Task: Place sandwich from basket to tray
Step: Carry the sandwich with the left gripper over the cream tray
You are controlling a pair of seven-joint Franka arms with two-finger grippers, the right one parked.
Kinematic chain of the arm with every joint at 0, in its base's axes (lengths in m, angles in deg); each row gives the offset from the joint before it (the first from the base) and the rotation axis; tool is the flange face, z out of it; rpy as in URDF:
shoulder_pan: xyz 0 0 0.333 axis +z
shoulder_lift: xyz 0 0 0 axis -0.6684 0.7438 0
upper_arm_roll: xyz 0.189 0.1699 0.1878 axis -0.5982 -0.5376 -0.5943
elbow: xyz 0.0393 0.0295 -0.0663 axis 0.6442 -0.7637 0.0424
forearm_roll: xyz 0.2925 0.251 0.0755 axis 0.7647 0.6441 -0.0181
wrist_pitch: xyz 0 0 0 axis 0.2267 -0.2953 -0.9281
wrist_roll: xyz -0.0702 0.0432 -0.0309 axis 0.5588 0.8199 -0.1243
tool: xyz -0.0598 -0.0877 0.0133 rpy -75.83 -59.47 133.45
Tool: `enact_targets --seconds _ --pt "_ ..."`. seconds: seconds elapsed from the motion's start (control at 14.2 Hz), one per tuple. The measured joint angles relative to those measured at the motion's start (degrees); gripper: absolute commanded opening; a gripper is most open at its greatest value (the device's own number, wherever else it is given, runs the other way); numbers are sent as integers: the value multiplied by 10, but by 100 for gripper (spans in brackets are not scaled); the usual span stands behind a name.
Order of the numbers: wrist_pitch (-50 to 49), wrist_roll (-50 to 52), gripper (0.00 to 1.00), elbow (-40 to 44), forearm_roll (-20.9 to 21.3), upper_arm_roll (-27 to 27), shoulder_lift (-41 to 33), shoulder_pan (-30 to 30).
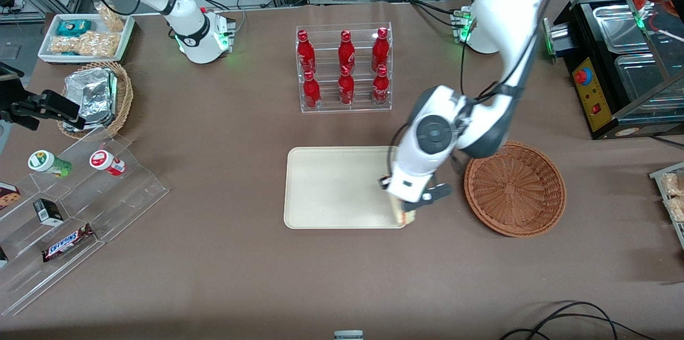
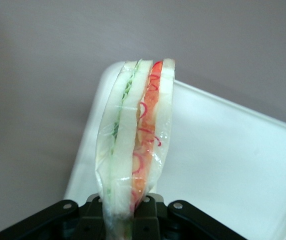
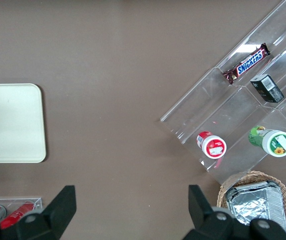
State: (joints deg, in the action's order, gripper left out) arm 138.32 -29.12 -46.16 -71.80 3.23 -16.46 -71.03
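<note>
My left gripper (image 1: 407, 213) hangs over the corner of the cream tray (image 1: 331, 187) nearest the reddish-brown wicker basket (image 1: 514, 188). It is shut on the clear-wrapped sandwich (image 2: 135, 137), a wedge of white bread with green and red-orange layers that sticks out from between the fingers (image 2: 152, 216). In the wrist view the sandwich is above the tray's rounded corner (image 2: 108, 80). From the front only a sliver of the sandwich (image 1: 406, 217) shows under the gripper. The basket holds nothing that I can see.
A clear rack of red bottles (image 1: 344, 67) stands farther from the front camera than the tray. Toward the parked arm's end are a tan basket with foil packets (image 1: 96, 97), a white snack tray (image 1: 85, 38) and a clear stepped display (image 1: 64, 206). A black appliance (image 1: 614, 62) stands near the working arm.
</note>
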Motion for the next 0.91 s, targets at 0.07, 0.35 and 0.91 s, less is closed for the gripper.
enact_targets --seconds 0.07,0.35,0.91 --pt "9 -7 12 18 0 0 21 -17" --pt "39 -26 12 52 17 -1 76 -64" --pt "44 -33 23 58 22 -1 88 -91"
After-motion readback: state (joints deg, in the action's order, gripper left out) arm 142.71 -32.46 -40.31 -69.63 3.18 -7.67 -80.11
